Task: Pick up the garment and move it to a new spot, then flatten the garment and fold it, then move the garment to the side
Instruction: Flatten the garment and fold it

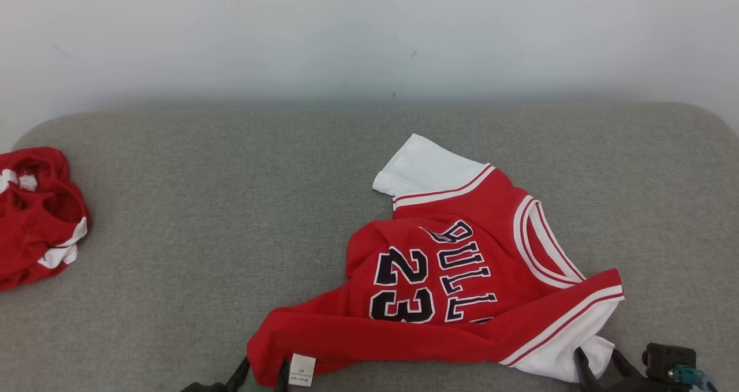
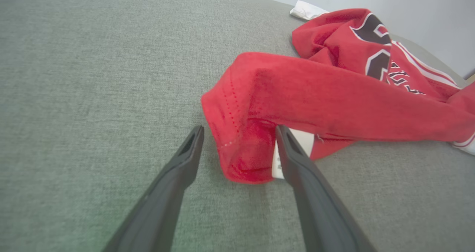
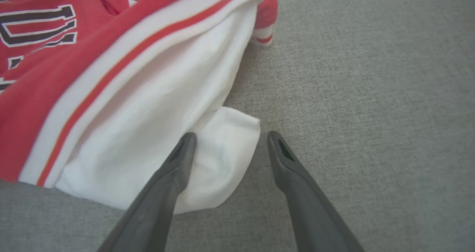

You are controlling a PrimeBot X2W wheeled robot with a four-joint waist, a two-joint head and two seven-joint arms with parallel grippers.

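Facing a red jersey (image 1: pixel 462 265) sprawling print side up on the grey cushion (image 1: pixel 173 207), right of the cushion's middle and reaching down to its front edge. Running its long axis roughly along that front edge: neckline (image 1: pixel 545 247) pointing toward the cushion's right end, hem toward its left end, lettering and number lying sideways with their tops to the right. Sending one white sleeve (image 1: pixel 424 170) toward the cushion's back edge and the other white sleeve (image 1: pixel 566 351) toward its front right. Bunching and folding over along the front, not lying flat.

Straddling the hem corner (image 2: pixel 237 159) with the left gripper (image 2: pixel 239 129), fingers spread wide and pinching nothing, red cloth bulging between them, one finger touching the white care label (image 1: pixel 302 370). Straddling the tip of the front white sleeve with the right gripper (image 3: pixel 231 136), likewise spread wide and clamping nothing, one finger lying on the white cloth, the other over bare cushion just beside it.

Noting a second red garment (image 1: pixel 37 219) heaped at the cushion's far left end, well apart.
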